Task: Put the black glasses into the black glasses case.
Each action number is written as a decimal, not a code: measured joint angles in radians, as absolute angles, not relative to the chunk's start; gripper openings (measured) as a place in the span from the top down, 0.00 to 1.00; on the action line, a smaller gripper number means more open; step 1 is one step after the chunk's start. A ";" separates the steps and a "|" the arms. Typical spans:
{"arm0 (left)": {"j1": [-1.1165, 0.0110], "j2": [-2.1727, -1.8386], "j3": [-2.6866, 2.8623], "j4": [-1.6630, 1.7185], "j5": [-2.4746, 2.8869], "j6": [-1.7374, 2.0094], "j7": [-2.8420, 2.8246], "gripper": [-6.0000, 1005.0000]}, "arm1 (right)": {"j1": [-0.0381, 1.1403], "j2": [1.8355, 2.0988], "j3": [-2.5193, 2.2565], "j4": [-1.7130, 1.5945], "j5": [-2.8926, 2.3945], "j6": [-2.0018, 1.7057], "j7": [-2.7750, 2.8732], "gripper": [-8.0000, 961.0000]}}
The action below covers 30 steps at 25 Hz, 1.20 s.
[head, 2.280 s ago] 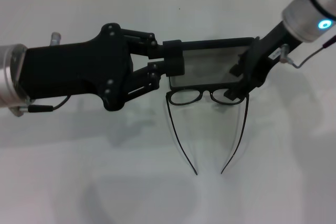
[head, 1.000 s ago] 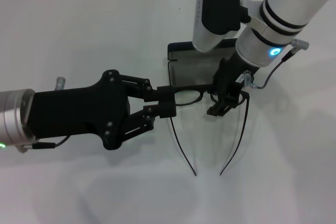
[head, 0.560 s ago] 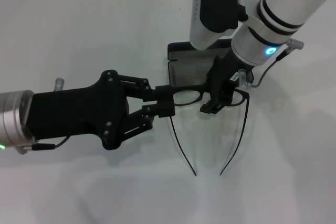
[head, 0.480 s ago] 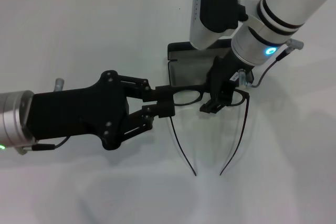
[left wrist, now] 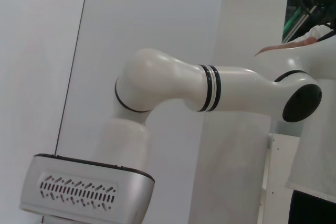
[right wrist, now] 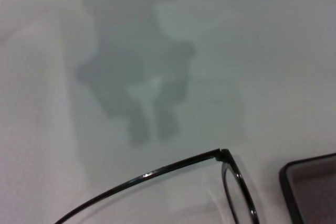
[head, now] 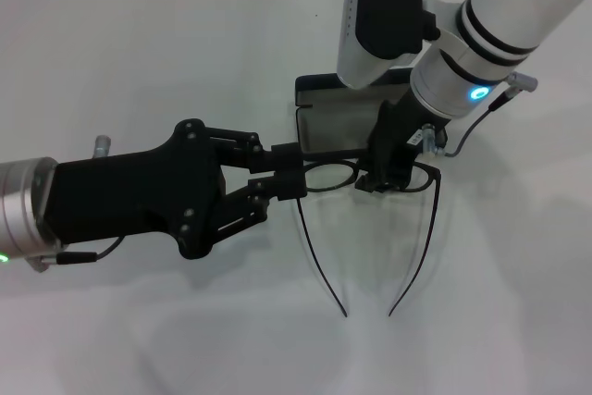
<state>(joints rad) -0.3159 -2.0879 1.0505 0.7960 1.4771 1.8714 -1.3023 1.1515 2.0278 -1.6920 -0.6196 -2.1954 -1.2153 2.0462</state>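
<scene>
Black glasses (head: 335, 176): lying unfolded on the tabletop (head: 139, 62), lens front facing the case, both temple arms trailing toward the robot and curving in at their tips. The frame front is sitting between the two pincers, the left one over its left end and the right one at its right lens.

Left pincer (head: 289, 167): reaching in from the left, over the tabletop. Its fingers are standing slightly apart, the far one touching or above the frame's top left corner, the near one at or above the left hinge where the temple arm begins. Whether they are actually pinching the frame cannot be told.

Right pincer (head: 379, 178): coming down from the far right, pointing steeply downward. Its tip is sitting on or right at the right lens and the bridge. The finger gap is partly open; whether it is closing cannot be told.

Black glasses case (head: 338, 122): lying open just beyond the glasses, grey lining showing, partly covered by the right arm. Its near edge is running just behind the frame front and behind both pincer tips.

Right wrist view: showing one temple arm meeting the frame corner (right wrist: 226, 158), with a rounded corner of the case (right wrist: 310, 182) close beside it.

Tabletop: white, carrying the glasses and case.
</scene>
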 joint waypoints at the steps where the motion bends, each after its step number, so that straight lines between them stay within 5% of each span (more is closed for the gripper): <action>1: -0.316 -2.088 1.051 0.796 1.477 1.871 -1.302 0.88 | 1.150 2.028 -1.692 -0.620 -2.195 -1.215 2.047 0.75; 17: -0.304 -2.084 1.048 0.784 1.446 1.876 -1.301 0.89 | 1.002 2.022 -1.681 -0.833 -2.207 -1.244 2.068 0.89; 30: -0.320 -2.088 1.151 0.784 1.309 1.963 -1.262 0.91 | 0.453 2.022 -1.337 -1.337 -1.779 -1.351 1.860 0.89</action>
